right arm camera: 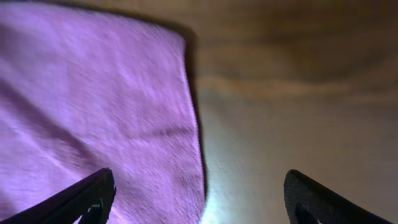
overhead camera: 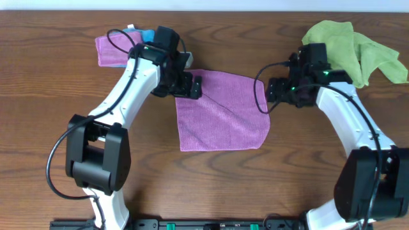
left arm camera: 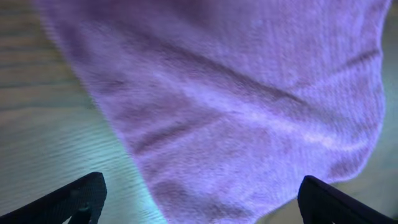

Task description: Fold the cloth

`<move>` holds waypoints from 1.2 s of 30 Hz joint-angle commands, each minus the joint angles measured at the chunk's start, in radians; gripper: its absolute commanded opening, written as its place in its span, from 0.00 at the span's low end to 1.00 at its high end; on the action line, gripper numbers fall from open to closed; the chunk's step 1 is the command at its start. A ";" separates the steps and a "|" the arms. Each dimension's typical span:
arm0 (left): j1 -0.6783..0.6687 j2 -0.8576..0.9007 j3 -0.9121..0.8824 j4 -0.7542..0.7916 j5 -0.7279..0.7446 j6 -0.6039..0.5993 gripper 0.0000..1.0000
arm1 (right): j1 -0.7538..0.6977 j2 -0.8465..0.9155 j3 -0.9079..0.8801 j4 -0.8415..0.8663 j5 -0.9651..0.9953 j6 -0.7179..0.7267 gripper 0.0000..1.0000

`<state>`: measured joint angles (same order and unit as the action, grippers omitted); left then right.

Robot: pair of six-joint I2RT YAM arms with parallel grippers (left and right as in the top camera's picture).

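Note:
The cloth [overhead camera: 220, 112] is purple-magenta and lies spread flat on the wooden table [overhead camera: 51, 96], one lower right corner cut off at a slant. My left gripper [overhead camera: 193, 87] hovers at its far left corner, open. In the left wrist view the cloth [left arm camera: 236, 93] fills most of the picture, and the left gripper [left arm camera: 202, 202] has one dark fingertip [left arm camera: 81, 198] over bare wood. My right gripper [overhead camera: 271, 91] stands open at the cloth's far right edge. In the right wrist view the hem of the cloth [right arm camera: 93, 99] runs between the jaws of the right gripper [right arm camera: 199, 199].
A crumpled lime-green cloth [overhead camera: 354, 48] lies at the back right, behind the right arm. Another purple cloth [overhead camera: 114, 51], flat, sits at the back left with something blue [overhead camera: 146, 33] beside it. Bare wood lies in front of the cloth.

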<state>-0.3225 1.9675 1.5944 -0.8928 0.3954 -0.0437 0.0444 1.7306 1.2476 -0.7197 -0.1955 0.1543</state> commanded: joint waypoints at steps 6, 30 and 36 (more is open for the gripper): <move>-0.144 -0.006 -0.003 0.014 0.013 0.028 0.96 | -0.047 0.035 0.016 0.058 -0.143 -0.056 0.88; -0.169 -0.006 -0.110 0.051 0.179 0.022 0.89 | -0.142 0.278 0.016 0.284 -0.563 0.010 0.96; -0.190 -0.006 -0.166 0.090 0.177 0.022 0.89 | -0.143 0.327 0.016 0.311 -0.612 0.026 0.96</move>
<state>-0.5026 1.9675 1.4513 -0.8047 0.5552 -0.0257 -0.0967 2.0319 1.2491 -0.4164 -0.7498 0.1581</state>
